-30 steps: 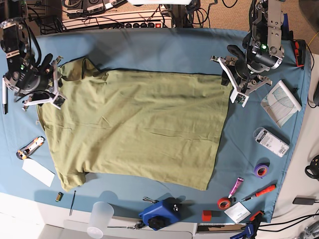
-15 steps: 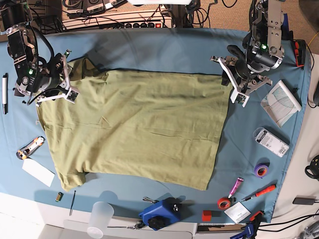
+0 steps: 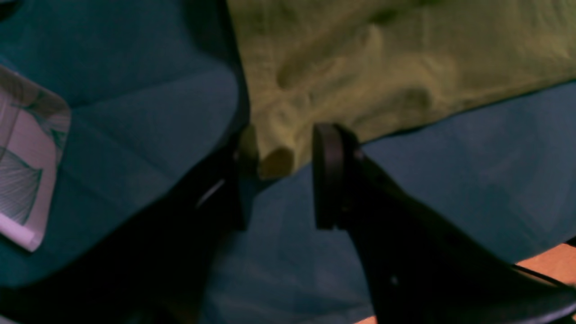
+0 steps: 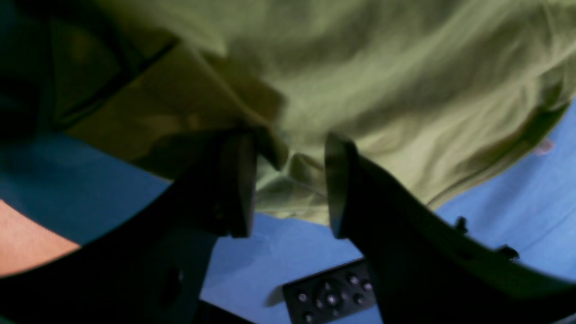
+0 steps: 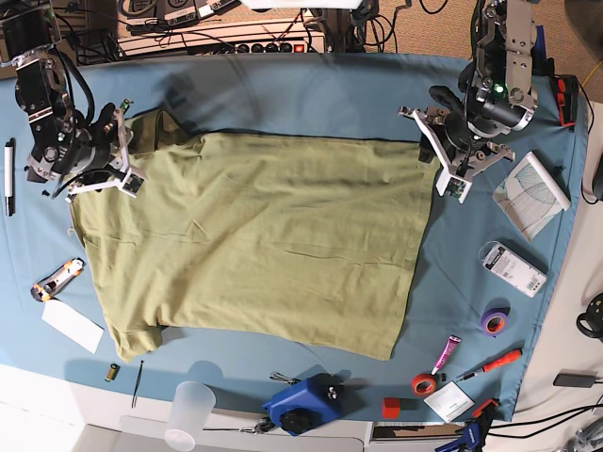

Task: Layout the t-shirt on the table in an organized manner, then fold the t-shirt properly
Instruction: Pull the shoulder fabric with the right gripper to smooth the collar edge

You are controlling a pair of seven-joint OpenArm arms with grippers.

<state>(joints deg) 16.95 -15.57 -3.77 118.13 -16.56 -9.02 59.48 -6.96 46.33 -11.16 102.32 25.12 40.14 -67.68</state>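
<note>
- Base view: the t-shirt [image 5: 264,245] lies spread across the middle of the table [image 5: 311,89], mostly flat, olive-green on the teal cloth. One sleeve is folded under itself at the shirt's far corner on my right arm's side.
- My left gripper [image 5: 443,155] sits at the shirt's far corner on the opposite side, just over the cloth edge.
- Left wrist view: my left gripper [image 3: 281,180] has its jaws parted — a small bunched nub of the t-shirt [image 3: 382,67] corner lies between them. The nub touches the one finger [image 3: 245,180]; whether the other finger presses it I cannot tell, so I cannot call it a grip.
- My right gripper [image 5: 121,151] is at the shirt's folded sleeve corner.
- Right wrist view: my right gripper [image 4: 290,184] stands open, jaws well apart, with the wrinkled hem of the t-shirt [image 4: 382,81] in the gap — fabric not pinched.
- Beyond the shirt on the left gripper's side: a patterned white card [image 5: 532,195], just beside the gripper.
</note>
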